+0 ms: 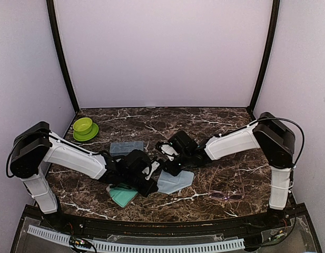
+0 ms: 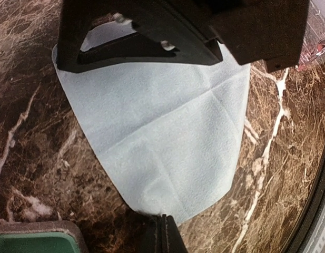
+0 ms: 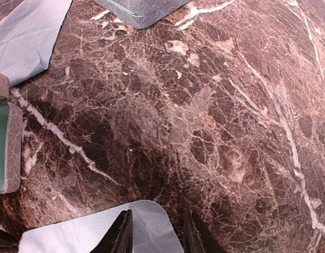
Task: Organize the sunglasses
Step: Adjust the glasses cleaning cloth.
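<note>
The sunglasses (image 1: 227,196), a thin pink-purple pair, lie on the marble at the front right, away from both arms. A light blue cloth (image 1: 175,182) lies at the table's centre between the two grippers. My left gripper (image 2: 163,231) is shut, its tips pinching the near corner of the cloth (image 2: 162,126). From the other side, my right gripper (image 3: 157,224) hangs low over the cloth's (image 3: 141,229) rounded corner. Its fingers (image 3: 120,232) stand apart, the corner lying between them. In the top view both grippers, left (image 1: 150,178) and right (image 1: 168,159), meet at the cloth.
A green-lined case (image 1: 122,196) lies open at the front left, beside my left arm. A grey-blue case (image 1: 126,148) sits behind it. A green bowl (image 1: 85,128) stands at the back left. A second pale cloth (image 3: 25,37) shows near the green case (image 3: 1,142).
</note>
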Robot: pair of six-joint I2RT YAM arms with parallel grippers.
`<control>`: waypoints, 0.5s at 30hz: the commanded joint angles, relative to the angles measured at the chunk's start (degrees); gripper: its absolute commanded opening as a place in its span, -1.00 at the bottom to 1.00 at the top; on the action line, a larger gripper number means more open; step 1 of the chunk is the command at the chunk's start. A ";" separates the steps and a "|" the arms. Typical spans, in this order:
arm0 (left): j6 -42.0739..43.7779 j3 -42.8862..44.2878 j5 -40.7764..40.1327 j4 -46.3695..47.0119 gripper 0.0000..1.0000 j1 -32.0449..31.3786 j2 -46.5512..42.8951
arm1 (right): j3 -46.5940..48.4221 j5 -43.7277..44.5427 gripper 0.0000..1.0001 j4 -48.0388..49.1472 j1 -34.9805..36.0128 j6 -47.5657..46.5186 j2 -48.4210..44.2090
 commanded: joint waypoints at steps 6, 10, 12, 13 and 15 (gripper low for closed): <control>-0.73 -0.99 -0.94 1.30 -1.00 -0.35 -0.08 | -4.40 1.77 -0.53 -0.53 1.53 -0.32 0.74; -0.84 -0.81 -1.43 1.35 -1.00 -0.35 0.09 | -4.76 1.33 -0.63 0.06 1.53 -0.24 0.37; -0.81 -0.65 -1.49 1.35 -1.00 -0.35 0.26 | -4.92 0.59 -0.68 0.49 1.53 -0.06 0.23; -0.88 -0.65 -1.57 1.41 -1.00 -0.35 0.34 | -5.01 0.31 -0.71 0.71 1.55 0.05 0.12; -0.97 -0.70 -1.69 1.51 -1.00 -0.35 0.36 | -5.33 0.01 -0.77 1.05 1.53 0.29 -0.13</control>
